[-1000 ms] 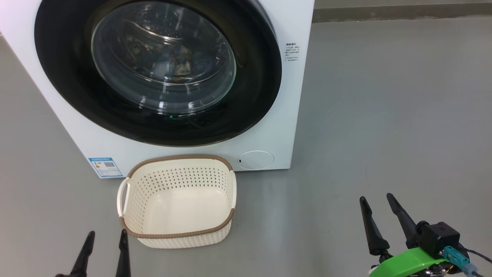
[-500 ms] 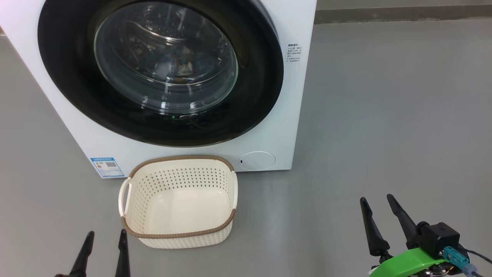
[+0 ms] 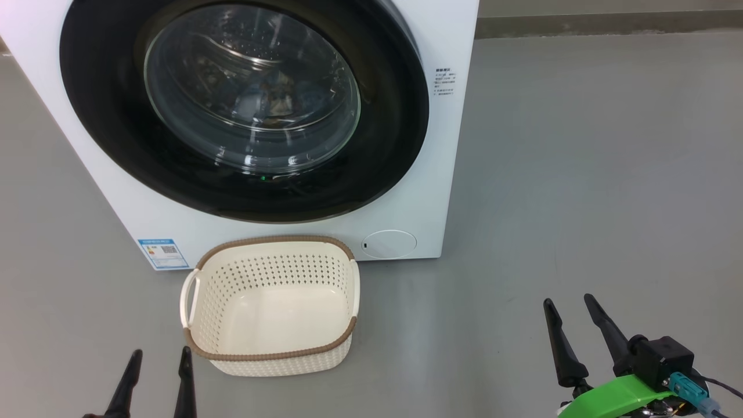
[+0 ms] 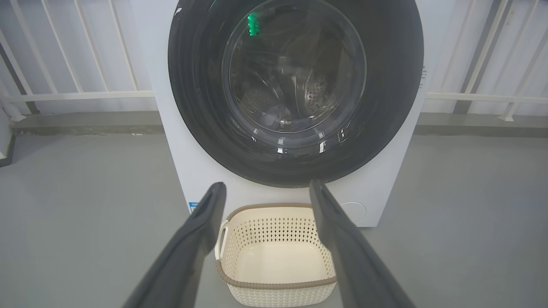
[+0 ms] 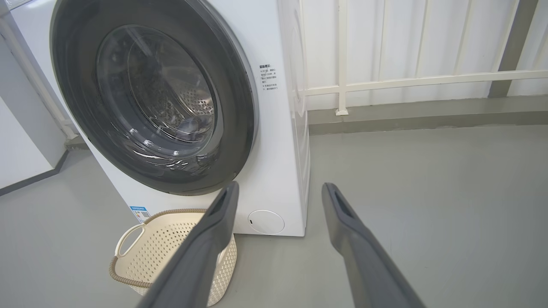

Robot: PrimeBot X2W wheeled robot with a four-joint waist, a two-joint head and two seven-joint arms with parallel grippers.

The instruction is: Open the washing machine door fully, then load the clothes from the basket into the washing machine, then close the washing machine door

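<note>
Both spread, empty: left gripper (image 3: 161, 352), right gripper (image 3: 566, 299) parked before washing machine (image 3: 426, 197); door (image 3: 389, 139) shut, basket (image 3: 273, 355) bare, seemingly finished.

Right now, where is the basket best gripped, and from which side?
Probably the white loop handle at the left of the basket, from above-left: it stands off the wall, leaving a finger gap, nearest the left end effector.
</note>
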